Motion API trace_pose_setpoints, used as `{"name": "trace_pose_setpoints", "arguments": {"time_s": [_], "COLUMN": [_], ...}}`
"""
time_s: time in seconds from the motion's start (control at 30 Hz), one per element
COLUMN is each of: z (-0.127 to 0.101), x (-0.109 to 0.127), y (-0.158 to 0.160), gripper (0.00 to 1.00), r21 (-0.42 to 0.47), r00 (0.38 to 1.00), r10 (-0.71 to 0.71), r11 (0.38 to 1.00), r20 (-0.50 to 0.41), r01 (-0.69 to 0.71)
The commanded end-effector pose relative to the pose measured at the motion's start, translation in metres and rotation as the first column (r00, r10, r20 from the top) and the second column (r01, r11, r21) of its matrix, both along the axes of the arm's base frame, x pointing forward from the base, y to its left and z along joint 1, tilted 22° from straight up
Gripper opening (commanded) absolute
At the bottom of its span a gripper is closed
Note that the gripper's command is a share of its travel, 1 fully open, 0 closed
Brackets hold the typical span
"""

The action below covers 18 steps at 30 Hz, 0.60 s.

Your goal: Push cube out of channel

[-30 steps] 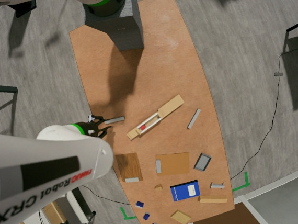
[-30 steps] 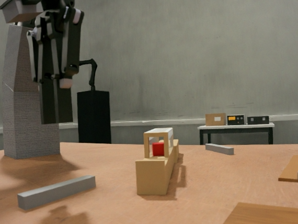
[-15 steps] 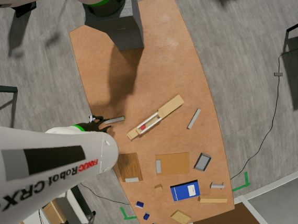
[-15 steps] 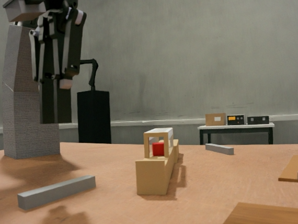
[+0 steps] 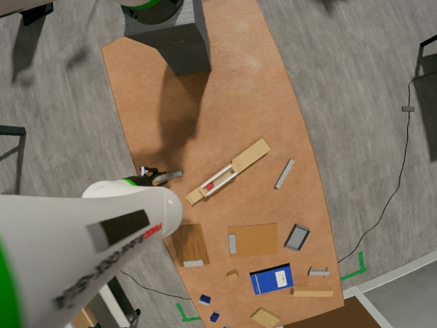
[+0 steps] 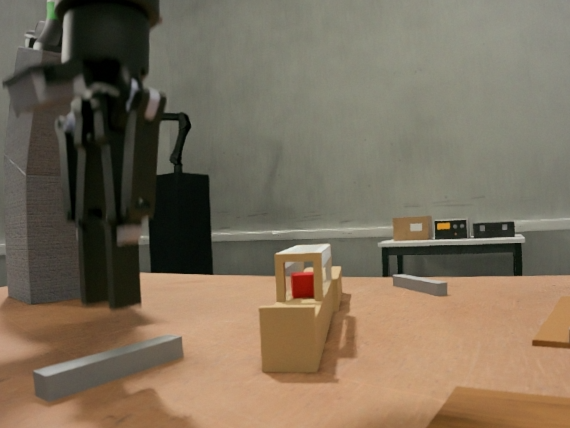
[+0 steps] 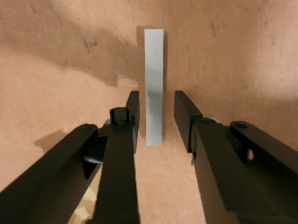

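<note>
The red cube (image 5: 209, 186) sits inside the wooden channel (image 5: 222, 178) under its white roof, near the short-ledge end (image 5: 195, 196); the exterior view shows the cube (image 6: 302, 284) through that end of the channel (image 6: 300, 305). A grey bar (image 5: 171, 175) lies flat on the table left of the channel. My gripper (image 5: 155, 177) hangs upright above this bar (image 6: 107, 360), with its fingertips (image 6: 110, 300) clear of it. In the wrist view the fingers stand a little apart, straddling the line of the bar (image 7: 154, 85), with nothing between them.
A second grey bar (image 5: 284, 174) lies right of the channel. Wooden boards (image 5: 190, 244) (image 5: 253, 239), a grey tray (image 5: 297, 237), a blue book (image 5: 271, 278) and small blocks lie at the near end of the table. The robot's pedestal (image 5: 172, 34) stands at the far end.
</note>
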<state>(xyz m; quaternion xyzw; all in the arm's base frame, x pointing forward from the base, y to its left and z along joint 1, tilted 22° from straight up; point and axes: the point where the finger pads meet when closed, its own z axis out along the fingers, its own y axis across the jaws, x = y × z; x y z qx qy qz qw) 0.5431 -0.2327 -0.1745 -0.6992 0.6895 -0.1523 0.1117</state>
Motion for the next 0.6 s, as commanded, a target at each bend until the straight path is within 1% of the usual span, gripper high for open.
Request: {"name": "trace_pose_setpoints", "arguments": {"time_s": [0.0,0.13,0.57], "z": [-0.01,-0.022,-0.032], "x": [0.006,0.011,0.015], "y": [-0.001,-0.002,-0.002], "gripper": [0.3,0.3,0.3], "r21": [0.0,0.0,0.0], "r00": [1.0,1.0,1.0], "r10": [0.0,0.0,0.0], "r11": [1.0,1.0,1.0], "r20": [0.002,0.002,0.002], "r01": [0.0,0.0,0.0]}}
